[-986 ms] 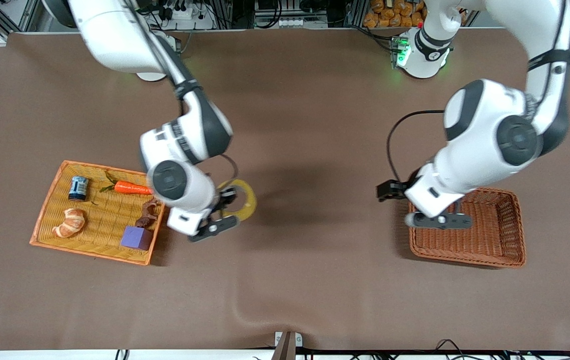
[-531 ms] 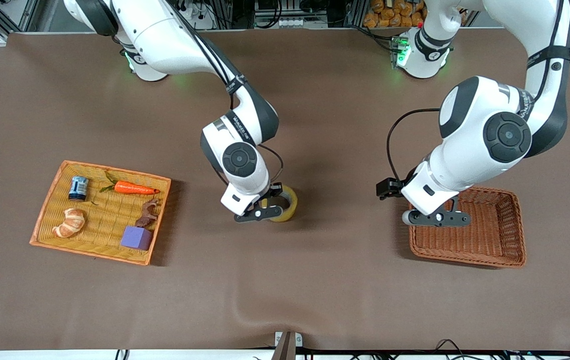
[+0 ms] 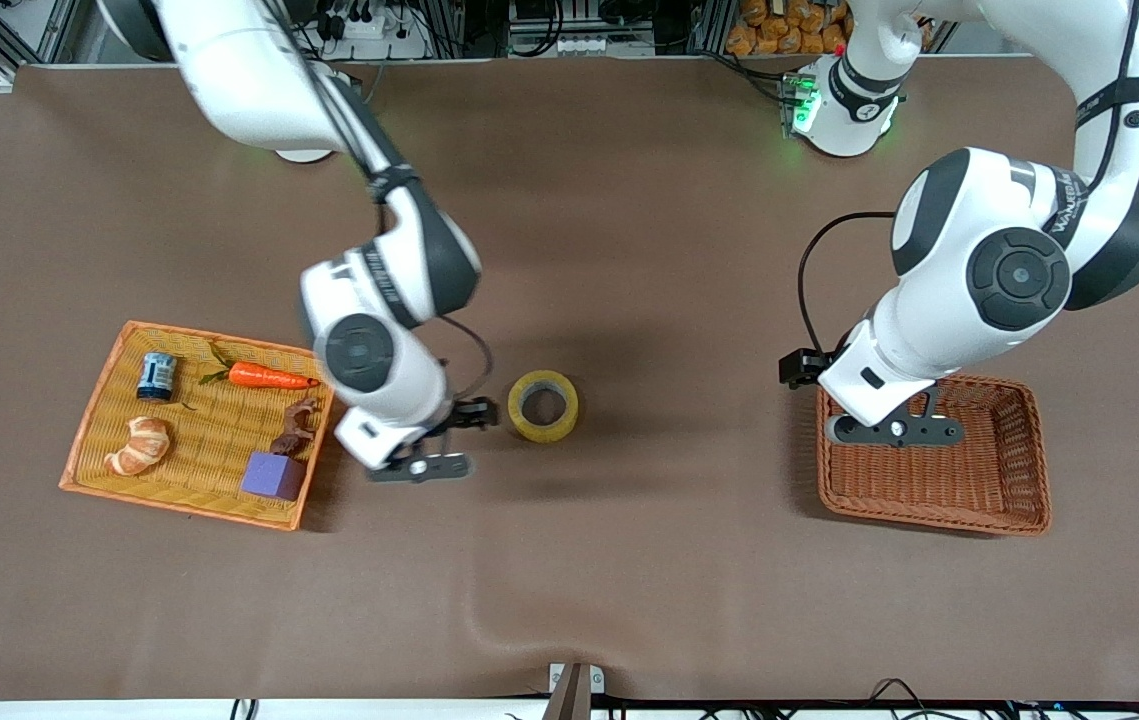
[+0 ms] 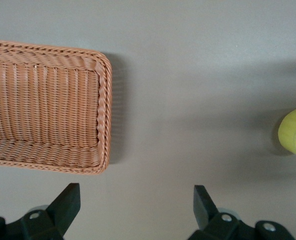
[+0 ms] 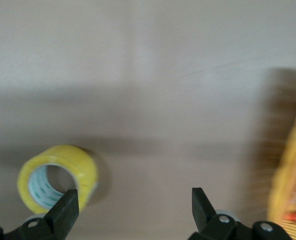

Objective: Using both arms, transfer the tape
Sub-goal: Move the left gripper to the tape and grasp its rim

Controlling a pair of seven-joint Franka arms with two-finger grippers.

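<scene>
My two white jointed arms span the brown table [image 3: 629, 560]. My left gripper [image 3: 895, 430], fingers spread and empty, hangs over the reddish-brown woven basket [image 3: 1014, 500]. My right gripper [image 3: 419, 466], also spread and empty, hangs between the orange wicker tray [image 3: 94, 420] and the translucent yellowish tape roll [image 3: 543, 405], which lies flat on the table mid-way between both containers.

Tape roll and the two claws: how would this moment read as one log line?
tape roll: flat on table, free | right claw: open, beside it | left claw: open, over brown basket, waiting
</scene>
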